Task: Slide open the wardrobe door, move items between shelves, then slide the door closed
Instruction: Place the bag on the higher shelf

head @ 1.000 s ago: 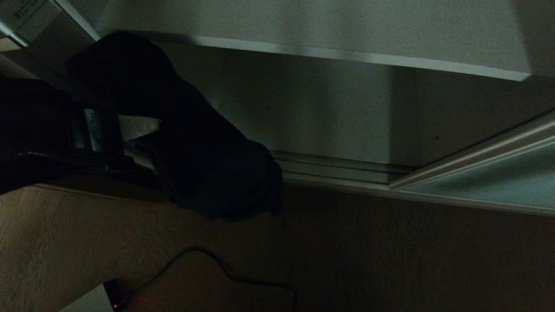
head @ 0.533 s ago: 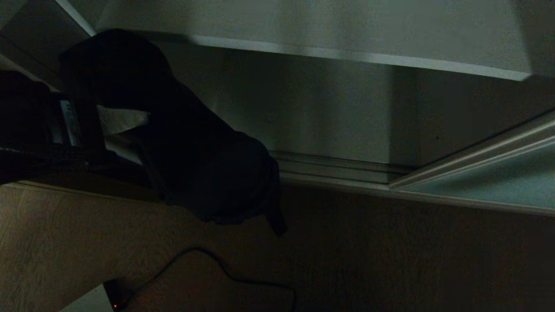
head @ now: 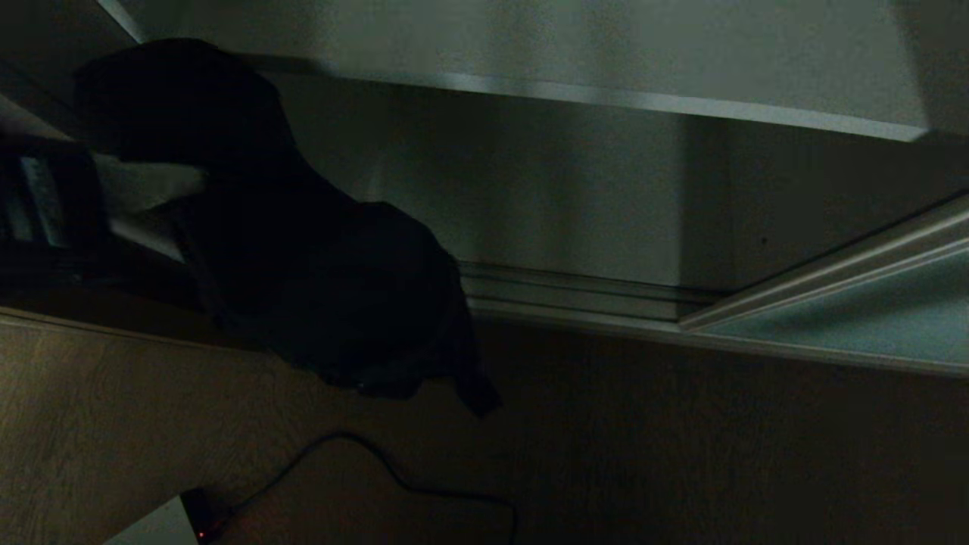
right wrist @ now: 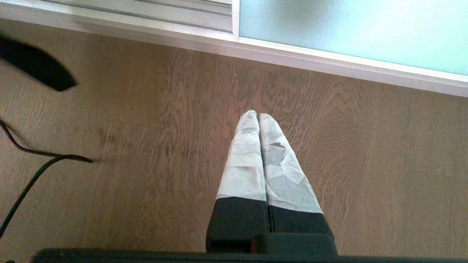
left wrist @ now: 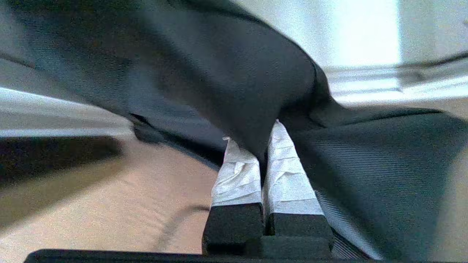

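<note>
Down at the left of the head view, the left gripper reaches in from the edge of the frame with its pale taped fingers pressed together on a fold of the black bag. The wrist view shows the dark cloth pinched between the two tips, with the rest of the fabric draped away on both sides. The bag hangs off the gripper in front of the open wardrobe, its upper bulge level with the shelf and its lower part sagging across the bottom track to just over the wooden floor. A short dark tab of the bag dangles at its lowest corner; the same tab shows as a black shape in the right wrist view.

The shelf runs across the top of the head view, pale with a lighter front edge, and the space below it is dim. The sliding wardrobe door stands pushed off to the right, its frosted teal panel and silver frame covering only that side, so the compartment behind the bag is open.

The right gripper is out of the head view; its own camera shows its fingers closed against each other, holding nothing, pointing at the floor near the door's lower rail. A black cable curls over the floor close to the robot.
</note>
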`<state>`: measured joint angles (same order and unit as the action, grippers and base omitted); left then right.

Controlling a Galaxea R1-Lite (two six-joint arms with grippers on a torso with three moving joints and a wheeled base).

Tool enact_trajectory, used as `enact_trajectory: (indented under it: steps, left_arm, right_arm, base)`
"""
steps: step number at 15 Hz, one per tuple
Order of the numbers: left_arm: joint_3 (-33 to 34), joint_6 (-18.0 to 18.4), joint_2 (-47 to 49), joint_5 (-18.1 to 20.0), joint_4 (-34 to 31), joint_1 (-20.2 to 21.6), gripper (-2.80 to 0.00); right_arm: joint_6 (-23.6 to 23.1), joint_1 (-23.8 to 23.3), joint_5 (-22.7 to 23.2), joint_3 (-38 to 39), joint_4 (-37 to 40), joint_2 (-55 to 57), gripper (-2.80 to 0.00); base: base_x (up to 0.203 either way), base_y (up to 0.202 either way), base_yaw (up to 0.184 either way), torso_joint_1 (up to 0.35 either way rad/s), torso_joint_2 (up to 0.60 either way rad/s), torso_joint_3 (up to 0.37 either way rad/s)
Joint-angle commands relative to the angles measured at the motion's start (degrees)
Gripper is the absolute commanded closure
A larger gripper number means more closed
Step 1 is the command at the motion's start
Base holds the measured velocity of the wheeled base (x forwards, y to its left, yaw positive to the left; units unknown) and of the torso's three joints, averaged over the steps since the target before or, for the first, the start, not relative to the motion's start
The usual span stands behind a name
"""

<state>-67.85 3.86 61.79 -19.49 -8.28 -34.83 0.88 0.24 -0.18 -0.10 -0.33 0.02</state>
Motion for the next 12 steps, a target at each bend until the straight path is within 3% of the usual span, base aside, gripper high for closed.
enact_trajectory:
  steps: [1, 5, 8, 12]
  left_arm:
    - [-0.1, 0.7, -2.4, -0.4, -0.1, 0.1, 0.0]
    - [7.8, 0.6, -5.2, 5.2, -0.3, -0.5, 0.0]
    - [7.8, 0.6, -5.3, 5.4, -0.3, -0.5, 0.0]
    - [7.4, -2.6, -4.0, 9.8, 0.1, -0.6, 0.0]
  right_arm:
    - [0.0, 0.0, 0.0, 0.0, 0.0, -0.1, 0.0]
    - [0.0, 0.0, 0.0, 0.0, 0.1, -0.1, 0.0]
    - [0.0, 0.0, 0.0, 0.0, 0.1, -0.1, 0.0]
    - [0.0, 0.0, 0.0, 0.0, 0.1, -0.1, 0.0]
  base:
    - [0.0, 0.0, 0.0, 0.0, 0.0, 0.0]
    - [0.0, 0.0, 0.0, 0.0, 0.0, 0.0]
    - [0.0, 0.0, 0.0, 0.0, 0.0, 0.0]
    - [0.0, 0.0, 0.0, 0.0, 0.0, 0.0]
